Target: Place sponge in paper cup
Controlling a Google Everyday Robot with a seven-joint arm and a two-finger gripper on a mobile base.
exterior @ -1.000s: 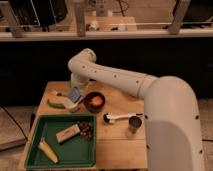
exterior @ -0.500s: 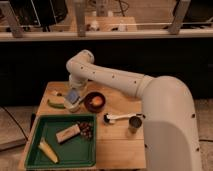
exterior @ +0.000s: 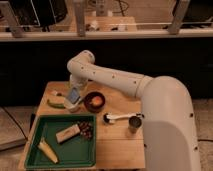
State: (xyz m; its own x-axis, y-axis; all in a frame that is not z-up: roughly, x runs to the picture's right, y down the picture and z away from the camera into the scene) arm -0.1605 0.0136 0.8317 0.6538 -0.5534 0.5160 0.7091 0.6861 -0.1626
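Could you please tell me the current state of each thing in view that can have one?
gripper: over the paper cup, shut on the sponge.
sponge: held, tilted, at the cup's mouth, not clearly inside.
paper cup: upright.
brown bowl: upright, with orange contents.
metal cup: upright, contents hidden.
green tray: flat, holding a tan block.

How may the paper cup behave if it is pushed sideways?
Likely light and tippy: the paper cup looks small and stands free on the table. Its rim may dent. The gripper, at the sponge, hangs above it.
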